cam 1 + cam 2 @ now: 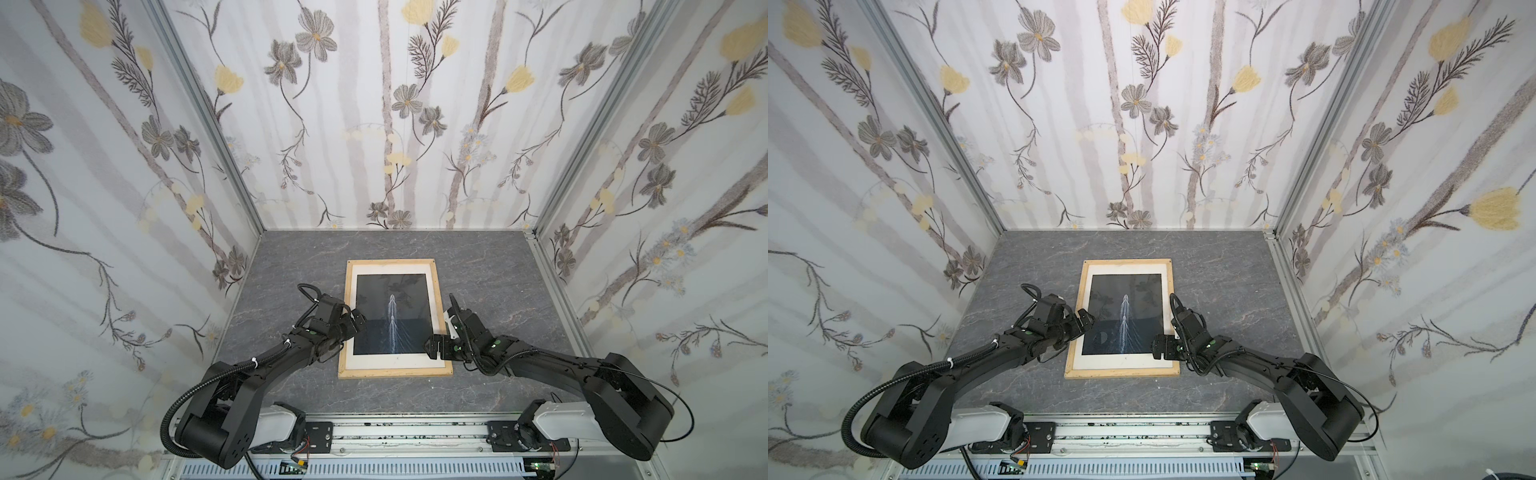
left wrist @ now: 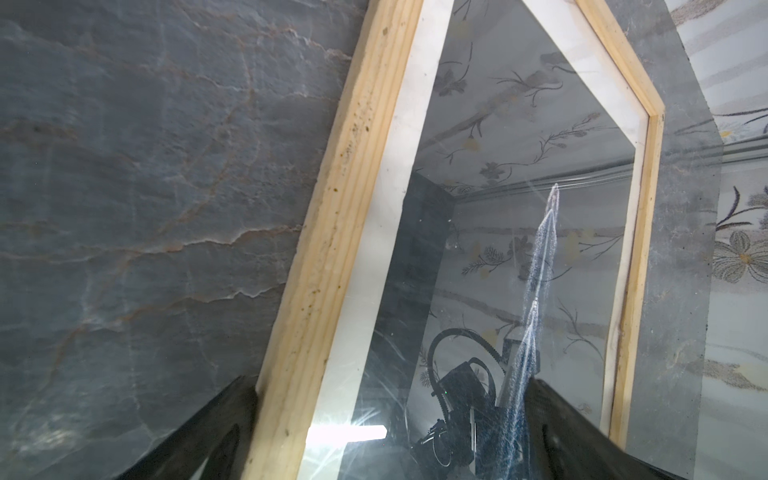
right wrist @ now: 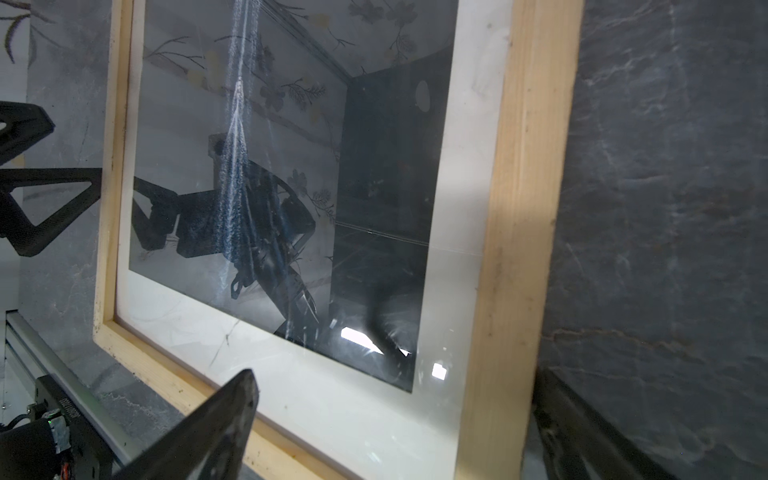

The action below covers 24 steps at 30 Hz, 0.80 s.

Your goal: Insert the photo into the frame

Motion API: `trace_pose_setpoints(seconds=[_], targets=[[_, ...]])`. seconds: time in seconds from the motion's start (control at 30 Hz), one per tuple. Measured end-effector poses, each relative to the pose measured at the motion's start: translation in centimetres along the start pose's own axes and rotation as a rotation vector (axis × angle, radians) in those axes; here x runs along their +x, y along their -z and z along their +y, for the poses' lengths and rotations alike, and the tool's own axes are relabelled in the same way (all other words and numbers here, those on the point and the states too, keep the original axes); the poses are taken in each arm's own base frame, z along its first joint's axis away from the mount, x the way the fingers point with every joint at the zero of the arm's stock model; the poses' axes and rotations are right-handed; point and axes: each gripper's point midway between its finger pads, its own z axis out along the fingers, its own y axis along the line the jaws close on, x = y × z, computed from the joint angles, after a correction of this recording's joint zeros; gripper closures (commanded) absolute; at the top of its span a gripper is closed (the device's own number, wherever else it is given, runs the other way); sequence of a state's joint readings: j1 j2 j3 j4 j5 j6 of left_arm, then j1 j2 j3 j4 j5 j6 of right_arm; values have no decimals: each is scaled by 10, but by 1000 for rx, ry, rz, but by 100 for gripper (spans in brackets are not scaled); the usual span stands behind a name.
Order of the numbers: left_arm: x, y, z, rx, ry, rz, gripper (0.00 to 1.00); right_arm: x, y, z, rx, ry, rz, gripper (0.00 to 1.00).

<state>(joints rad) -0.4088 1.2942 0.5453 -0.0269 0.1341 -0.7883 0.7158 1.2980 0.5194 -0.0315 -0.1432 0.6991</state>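
My left gripper [image 1: 358, 323] spreads wide and empty, straddling the frame [image 1: 395, 371] at its 8 o'clock wooden edge. The photo [image 1: 374, 299] lies picture-up inside the frame, flat on the table [image 1: 291, 266], with bare room at 12 o'clock. My right gripper [image 1: 433, 345] gapes empty astride the 4 o'clock edge.

No text, label, brand or number can be read. In the right wrist view a black plate [image 3: 70, 409] on the rail [image 3: 29, 340], off to one side of the right gripper [image 3: 395, 388] and beyond its nearer finger, carries a short line of pale lettering, too blurred to make out
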Motion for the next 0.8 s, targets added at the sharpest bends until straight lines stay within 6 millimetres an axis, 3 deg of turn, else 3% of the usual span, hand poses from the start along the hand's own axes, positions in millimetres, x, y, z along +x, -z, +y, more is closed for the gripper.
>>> trace_pose_setpoints(seconds=[0.23, 0.43, 0.8], targets=[[-15, 9, -18, 29, -28, -27, 0, -16, 12, 10, -10, 19, -37, 0], [-32, 24, -23, 15, -52, -88, 0, -59, 30, 17, 37, 65, -138, 0], [-78, 61, -16, -87, -94, -304, 0, -126, 80, -1, 111, 35, -349, 0]])
